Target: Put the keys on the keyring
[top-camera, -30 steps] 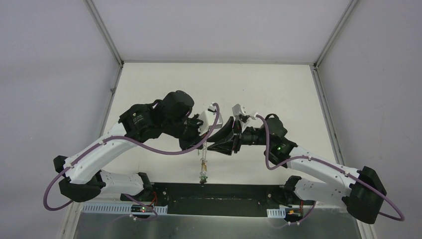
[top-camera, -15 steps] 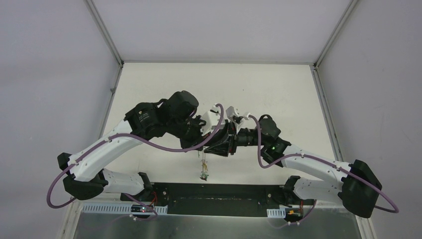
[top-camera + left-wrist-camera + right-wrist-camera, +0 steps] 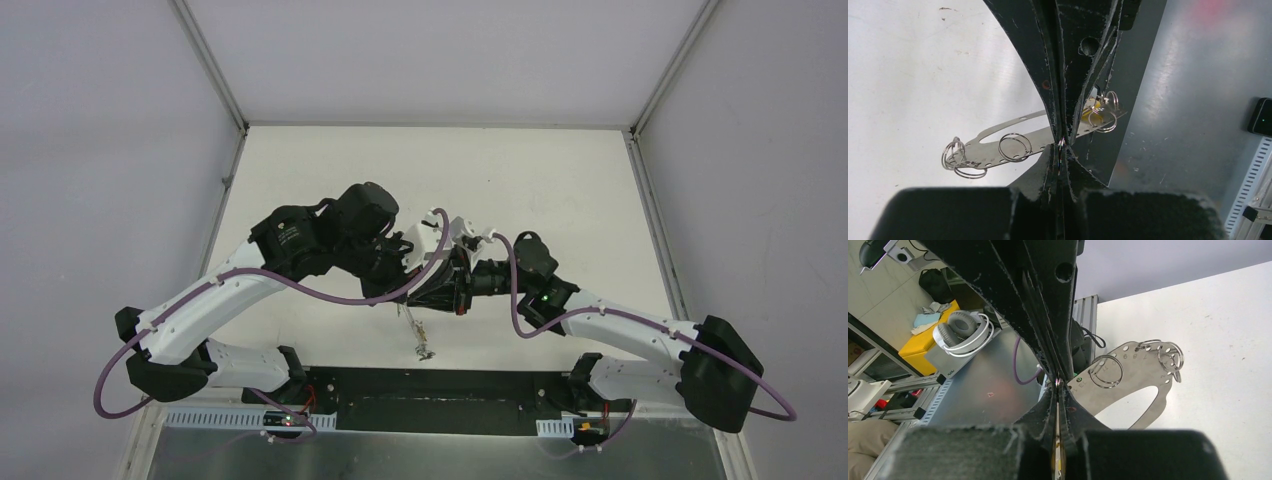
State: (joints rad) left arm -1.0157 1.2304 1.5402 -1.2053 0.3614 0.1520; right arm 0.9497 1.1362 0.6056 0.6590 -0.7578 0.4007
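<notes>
Steel keyring [image 3: 1038, 137] pinched where left gripper [image 3: 1060, 150] meets right gripper [image 3: 1058, 387] (both clamped).

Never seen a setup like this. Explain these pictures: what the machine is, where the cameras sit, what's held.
The machine is two white-and-black robot arms, left arm and right arm, bolted at the near edge of a white table. One picture looks from above and behind them; the other two come from a camera on each wrist, looking along its own black fingers. The left gripper and right gripper are shut, meeting tip to tip in mid-air. From that pinch hangs a flat shiny metal plate with holes and small wire rings. Which part they pinch is too small to tell.
</notes>
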